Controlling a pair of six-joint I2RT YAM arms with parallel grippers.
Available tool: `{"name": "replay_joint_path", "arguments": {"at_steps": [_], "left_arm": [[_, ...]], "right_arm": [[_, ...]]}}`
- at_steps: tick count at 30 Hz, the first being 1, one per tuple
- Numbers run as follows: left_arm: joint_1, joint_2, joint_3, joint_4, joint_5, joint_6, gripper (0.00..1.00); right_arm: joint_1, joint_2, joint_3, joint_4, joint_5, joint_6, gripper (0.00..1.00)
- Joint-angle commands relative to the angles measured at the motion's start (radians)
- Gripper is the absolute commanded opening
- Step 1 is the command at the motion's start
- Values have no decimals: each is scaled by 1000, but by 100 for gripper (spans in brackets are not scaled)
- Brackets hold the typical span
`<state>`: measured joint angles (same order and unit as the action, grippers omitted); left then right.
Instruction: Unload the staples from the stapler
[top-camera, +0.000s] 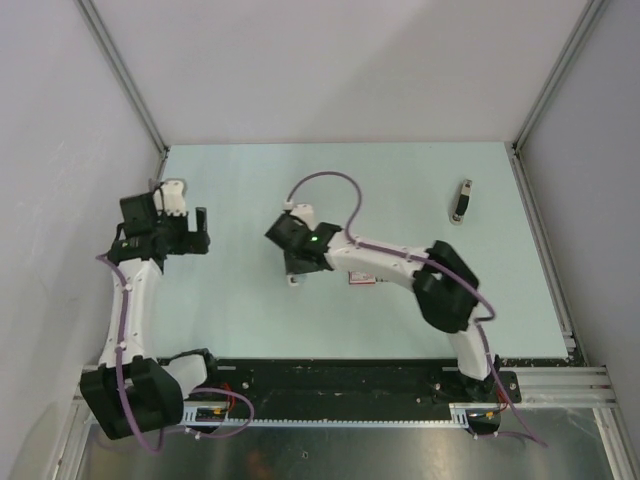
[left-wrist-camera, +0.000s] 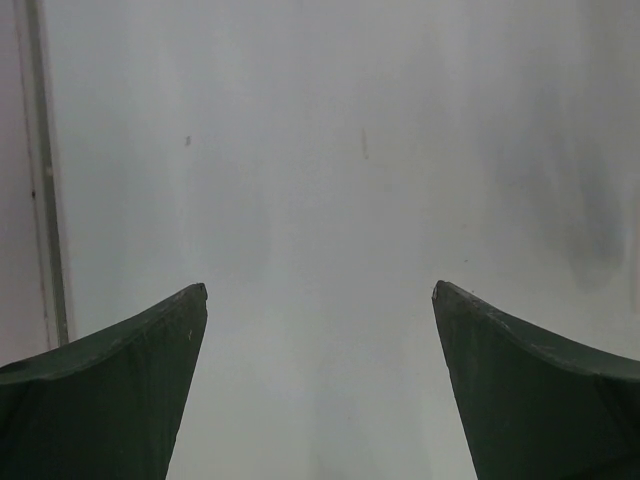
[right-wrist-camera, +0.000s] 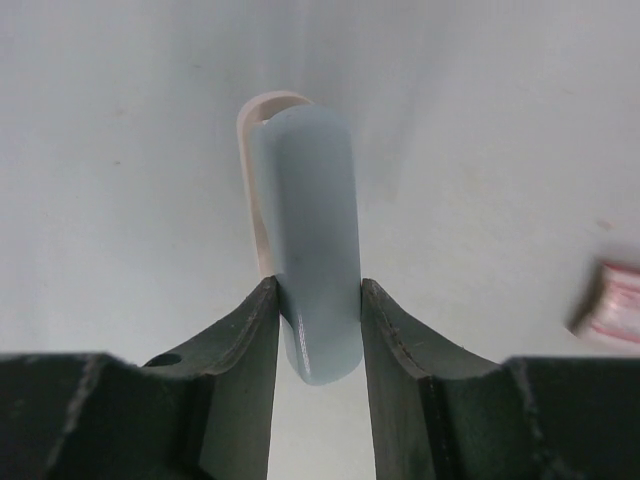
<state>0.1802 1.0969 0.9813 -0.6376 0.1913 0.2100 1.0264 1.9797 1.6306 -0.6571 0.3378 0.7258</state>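
In the right wrist view, a pale blue stapler (right-wrist-camera: 305, 200) with a cream base stands on end between the fingers of my right gripper (right-wrist-camera: 318, 290), which is shut on its sides. From above, that gripper (top-camera: 294, 262) is at the table's middle and only a white bit of the stapler (top-camera: 294, 281) shows under it. My left gripper (top-camera: 199, 232) hangs open near the left rear of the table, and in its own view the left gripper (left-wrist-camera: 320, 290) has only bare surface between the fingers. The staples are hidden.
A little red-and-white box (top-camera: 362, 279) lies just right of the right gripper, partly under the forearm, and shows blurred as the box (right-wrist-camera: 610, 305) at the right edge. A small dark and silver elongated object (top-camera: 462, 200) lies at the back right. Walls close in the pale green table (top-camera: 400, 190).
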Motion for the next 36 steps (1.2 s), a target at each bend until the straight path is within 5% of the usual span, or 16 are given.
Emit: {"name": "replay_joint_path", "arguments": {"at_steps": [1, 11, 19, 36], "left_arm": [[124, -60, -37, -23, 158, 15, 100], [267, -192, -119, -70, 435, 64, 100], [270, -188, -128, -109, 453, 108, 100], [270, -168, -94, -124, 445, 138, 100]], "right_arm": [[41, 156, 211, 1, -21, -92, 2], [65, 366, 438, -50, -83, -118, 8], [68, 401, 469, -53, -138, -104, 43], [148, 437, 582, -137, 5, -49, 38]]}}
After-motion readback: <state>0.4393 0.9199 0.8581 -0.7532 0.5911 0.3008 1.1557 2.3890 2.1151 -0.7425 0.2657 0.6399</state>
